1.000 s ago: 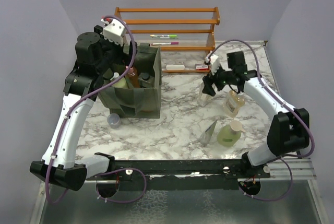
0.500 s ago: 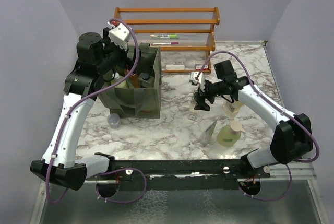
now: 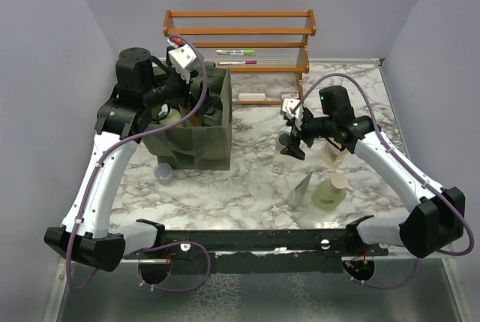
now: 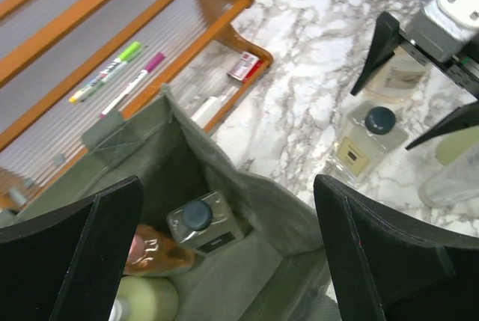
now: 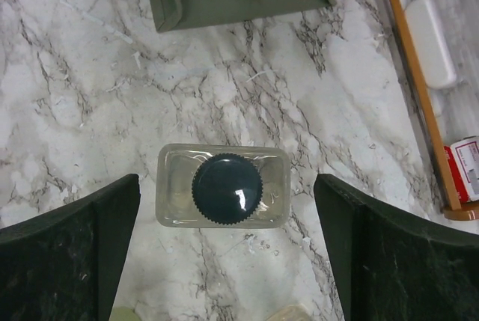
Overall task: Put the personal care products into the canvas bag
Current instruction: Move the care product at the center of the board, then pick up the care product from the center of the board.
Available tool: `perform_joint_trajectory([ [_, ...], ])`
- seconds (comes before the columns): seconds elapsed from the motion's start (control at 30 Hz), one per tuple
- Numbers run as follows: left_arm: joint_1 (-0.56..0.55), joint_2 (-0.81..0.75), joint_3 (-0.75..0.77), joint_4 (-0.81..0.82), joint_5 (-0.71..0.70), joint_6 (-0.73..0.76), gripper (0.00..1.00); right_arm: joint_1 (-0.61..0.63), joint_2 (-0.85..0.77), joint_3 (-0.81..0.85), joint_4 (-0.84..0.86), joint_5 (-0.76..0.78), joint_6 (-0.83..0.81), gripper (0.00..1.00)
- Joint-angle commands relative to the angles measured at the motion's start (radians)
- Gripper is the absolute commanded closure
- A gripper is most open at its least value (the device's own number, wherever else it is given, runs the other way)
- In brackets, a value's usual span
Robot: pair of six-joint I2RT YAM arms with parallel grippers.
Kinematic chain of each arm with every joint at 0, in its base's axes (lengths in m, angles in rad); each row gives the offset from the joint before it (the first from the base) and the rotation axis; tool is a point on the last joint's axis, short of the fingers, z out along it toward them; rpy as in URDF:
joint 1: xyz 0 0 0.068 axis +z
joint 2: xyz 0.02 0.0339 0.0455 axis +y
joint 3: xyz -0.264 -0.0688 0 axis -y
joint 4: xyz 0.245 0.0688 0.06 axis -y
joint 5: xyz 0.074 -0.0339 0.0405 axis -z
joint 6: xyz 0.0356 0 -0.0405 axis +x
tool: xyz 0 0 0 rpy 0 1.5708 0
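The olive canvas bag (image 3: 193, 136) stands at the left. Inside it lie a clear bottle with a black cap (image 4: 200, 220), an orange bottle with a pink cap (image 4: 153, 250) and a pale green bottle (image 4: 146, 298). My left gripper (image 3: 182, 80) hovers open over the bag's mouth, holding nothing. My right gripper (image 3: 294, 142) is open above another clear black-capped bottle (image 5: 224, 186), which stands upright on the marble between the fingers (image 5: 90, 254), untouched. An amber bottle (image 3: 335, 153), a green pump bottle (image 3: 330, 193) and a grey pouch (image 3: 301, 189) sit near the right arm.
A wooden slatted rack (image 3: 240, 33) at the back holds three marker pens (image 3: 236, 57). A white block (image 3: 251, 97) and a small red box (image 3: 287, 95) lie at its foot. A lavender cup (image 3: 163, 173) sits in front of the bag.
My right gripper carried the clear bottle left toward the bag, then opened; the bottle now stands free on the marble. My left gripper shifted slightly right over the bag.
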Motion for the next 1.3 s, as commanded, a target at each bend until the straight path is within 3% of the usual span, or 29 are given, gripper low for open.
perform_joint_trajectory([
  [0.0, -0.028, 0.040, 0.045, -0.038, 0.124, 0.020, 0.01, -0.003, -0.079, -0.002, 0.093, 0.026, 0.123, 0.01],
  [0.2, -0.077, 0.109, 0.127, -0.095, 0.165, 0.051, 0.01, -0.027, -0.134, 0.049, 0.148, 0.112, 0.238, 0.01],
  [0.5, -0.230, 0.225, 0.220, -0.202, 0.106, 0.160, 0.01, -0.316, -0.178, 0.089, 0.212, 0.055, 0.499, 0.01],
  [0.63, -0.341, 0.297, 0.244, -0.287, 0.057, 0.311, 0.01, -0.409, -0.185, 0.068, 0.241, 0.117, 0.552, 0.01],
  [0.83, -0.476, 0.450, 0.294, -0.380, -0.002, 0.471, 0.01, -0.545, -0.132, 0.072, 0.276, 0.032, 0.574, 0.01],
  [1.27, -0.507, 0.686, 0.361, -0.383, 0.000, 0.572, 0.01, -0.569, -0.139, -0.042, 0.399, -0.002, 0.520, 0.01],
])
